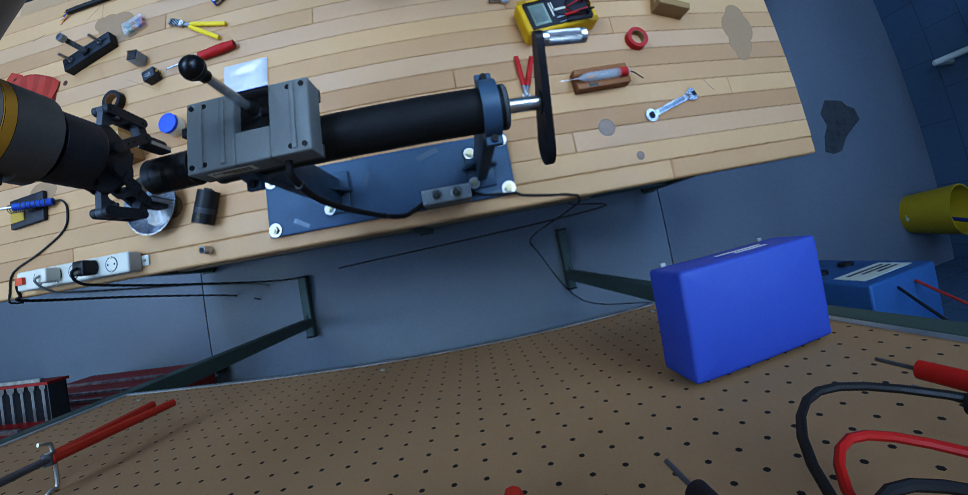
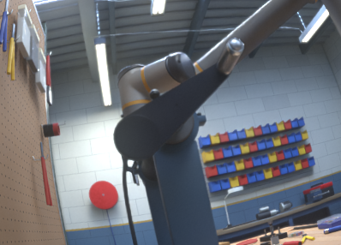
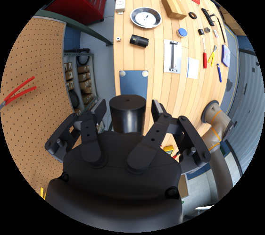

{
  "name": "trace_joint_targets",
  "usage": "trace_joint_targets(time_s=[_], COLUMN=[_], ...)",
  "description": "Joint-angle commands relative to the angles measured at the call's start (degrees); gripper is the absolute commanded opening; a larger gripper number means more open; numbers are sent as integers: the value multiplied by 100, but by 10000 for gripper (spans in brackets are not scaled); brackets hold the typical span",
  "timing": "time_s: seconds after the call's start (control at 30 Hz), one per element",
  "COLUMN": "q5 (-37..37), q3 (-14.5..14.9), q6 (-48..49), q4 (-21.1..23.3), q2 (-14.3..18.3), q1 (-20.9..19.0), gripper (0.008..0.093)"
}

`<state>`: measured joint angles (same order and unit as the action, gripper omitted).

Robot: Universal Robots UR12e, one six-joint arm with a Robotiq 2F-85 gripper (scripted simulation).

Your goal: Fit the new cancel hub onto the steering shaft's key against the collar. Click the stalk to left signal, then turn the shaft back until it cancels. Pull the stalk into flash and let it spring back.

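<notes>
At the left end of the steering column rig on the wooden bench, a black cancel hub (image 1: pixel 162 173) (image 3: pixel 127 113) sits on the shaft end against the grey switch housing (image 1: pixel 254 128). My gripper (image 1: pixel 128 157) (image 3: pixel 128 109) is open, its fingers standing either side of the hub and holding nothing. The stalk (image 1: pixel 215 83) with its black ball knob rises tilted from the housing's top. The black column tube (image 1: pixel 403 123) runs right to a bracket and the handwheel (image 1: pixel 543 105). A second black hub (image 1: pixel 204 205) (image 3: pixel 139 41) lies on the bench beside a round metal tray (image 1: pixel 154 215) (image 3: pixel 145 17).
Behind the rig the bench carries scattered tools: a yellow multimeter (image 1: pixel 555 15), pliers, a wrench (image 1: pixel 670 105), red tape (image 1: pixel 635 37). A power strip (image 1: pixel 81 267) lies near the bench's front edge. A blue case (image 1: pixel 741 306) sits on the pegboard surface below.
</notes>
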<state>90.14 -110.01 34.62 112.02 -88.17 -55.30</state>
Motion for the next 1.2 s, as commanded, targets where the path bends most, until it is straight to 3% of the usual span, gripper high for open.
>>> trace_joint_targets(time_s=[0.0,1.17], q5=[0,0], q3=[8,428], q6=[0,0], q4=[-2,-602], q2=[-4,-184], q1=[0,0], gripper=[780,780])
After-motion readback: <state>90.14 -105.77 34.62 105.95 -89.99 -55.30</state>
